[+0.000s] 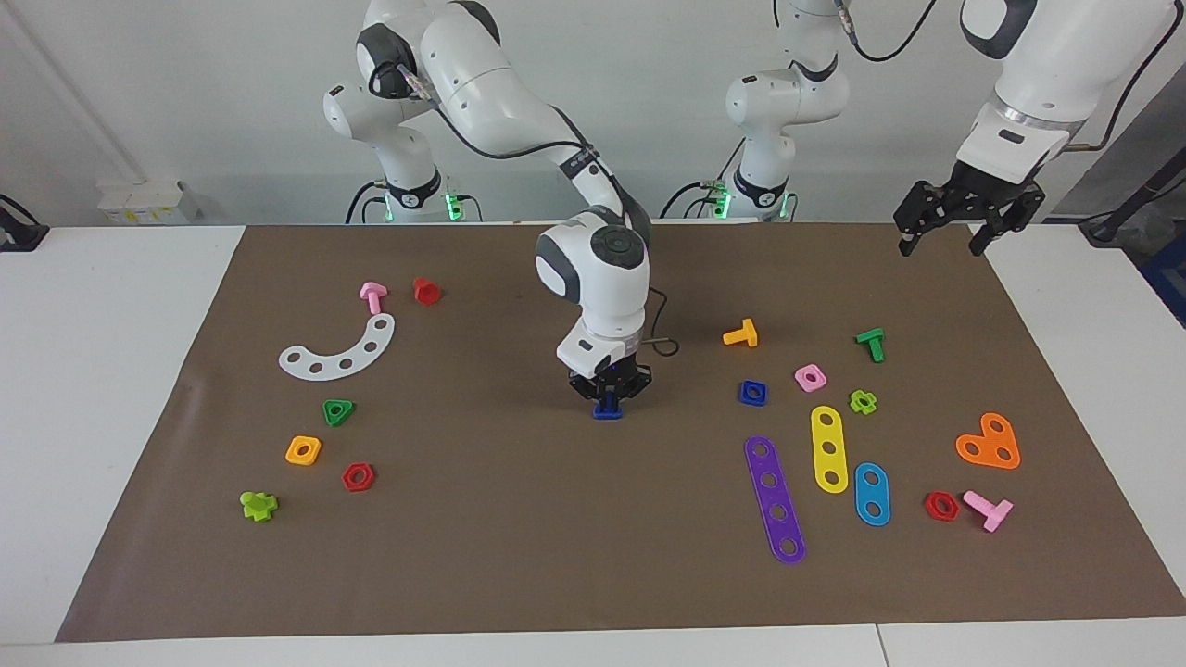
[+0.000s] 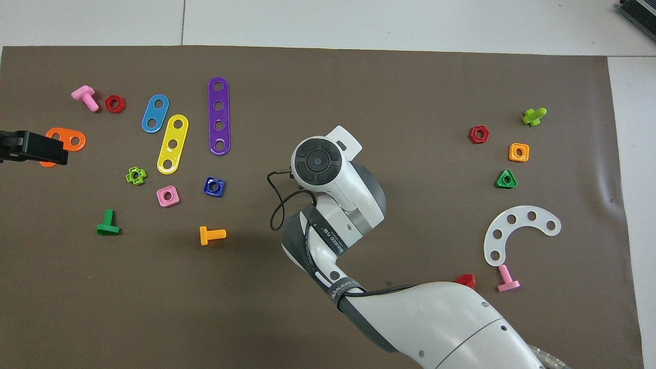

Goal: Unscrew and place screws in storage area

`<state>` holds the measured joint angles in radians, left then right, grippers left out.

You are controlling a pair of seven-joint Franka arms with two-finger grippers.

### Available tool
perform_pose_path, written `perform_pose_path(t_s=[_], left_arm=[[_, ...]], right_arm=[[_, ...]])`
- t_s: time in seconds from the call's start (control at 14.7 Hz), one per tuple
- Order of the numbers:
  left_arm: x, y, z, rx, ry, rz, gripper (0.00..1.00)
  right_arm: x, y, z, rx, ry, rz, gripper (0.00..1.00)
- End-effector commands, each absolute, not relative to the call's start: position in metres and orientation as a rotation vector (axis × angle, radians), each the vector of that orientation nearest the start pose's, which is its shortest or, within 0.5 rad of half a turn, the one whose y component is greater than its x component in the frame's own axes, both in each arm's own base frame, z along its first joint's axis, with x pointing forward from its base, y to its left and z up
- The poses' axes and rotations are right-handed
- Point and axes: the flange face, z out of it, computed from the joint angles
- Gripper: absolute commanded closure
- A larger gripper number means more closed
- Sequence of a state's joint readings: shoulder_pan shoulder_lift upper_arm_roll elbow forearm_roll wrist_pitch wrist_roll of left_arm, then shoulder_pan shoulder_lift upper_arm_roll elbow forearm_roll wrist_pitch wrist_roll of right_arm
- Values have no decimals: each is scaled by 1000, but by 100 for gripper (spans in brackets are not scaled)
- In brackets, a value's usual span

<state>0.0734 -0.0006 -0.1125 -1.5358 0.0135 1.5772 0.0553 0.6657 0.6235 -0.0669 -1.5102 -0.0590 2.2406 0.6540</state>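
Note:
The dark-blue bolt (image 1: 608, 412) stands in the middle of the brown mat (image 1: 519, 537), head down on or just above the mat. My right gripper (image 1: 609, 401) points straight down and is shut on its shaft. In the overhead view the right arm's wrist (image 2: 316, 160) hides both the bolt and the gripper. My left gripper (image 1: 940, 243) waits, open and empty, raised over the mat's corner at the left arm's end. It also shows at the edge of the overhead view (image 2: 51, 151), over the orange heart plate (image 2: 72, 138).
Toward the left arm's end lie a dark-blue square nut (image 1: 752, 393), an orange bolt (image 1: 741, 334), a green bolt (image 1: 871, 344), a pink nut (image 1: 810, 377) and purple (image 1: 775, 500), yellow (image 1: 829, 448) and blue (image 1: 872, 493) strips. Toward the right arm's end lie a white arc (image 1: 343, 350), a pink bolt (image 1: 372, 296) and several nuts.

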Motion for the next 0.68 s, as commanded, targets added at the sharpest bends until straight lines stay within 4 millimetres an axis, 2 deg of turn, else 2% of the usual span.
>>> perform_pose_path(t_s=[0.0, 0.07, 0.14, 0.27, 0.34, 0.48, 0.61], left_arm=[[552, -20, 644, -3111, 136, -79, 0], [551, -20, 644, -3112, 133, -67, 0], [551, -19, 643, -3112, 133, -62, 0], [551, -20, 640, -3112, 136, -55, 0], [551, -17, 637, -3112, 124, -52, 0], [550, -13, 631, -3111, 127, -40, 0], [548, -1, 630, -3113, 82, -23, 0]], right_arm=[[596, 406, 331, -3127, -10, -236, 100], [601, 393, 349, -3115, 18, -260, 100], [610, 372, 367, -3111, 53, -274, 100], [618, 324, 403, -3113, 5, -276, 100], [620, 291, 416, -3117, 10, -271, 100], [616, 228, 430, -3131, -14, -256, 100], [615, 167, 430, -3129, -36, -215, 100]])
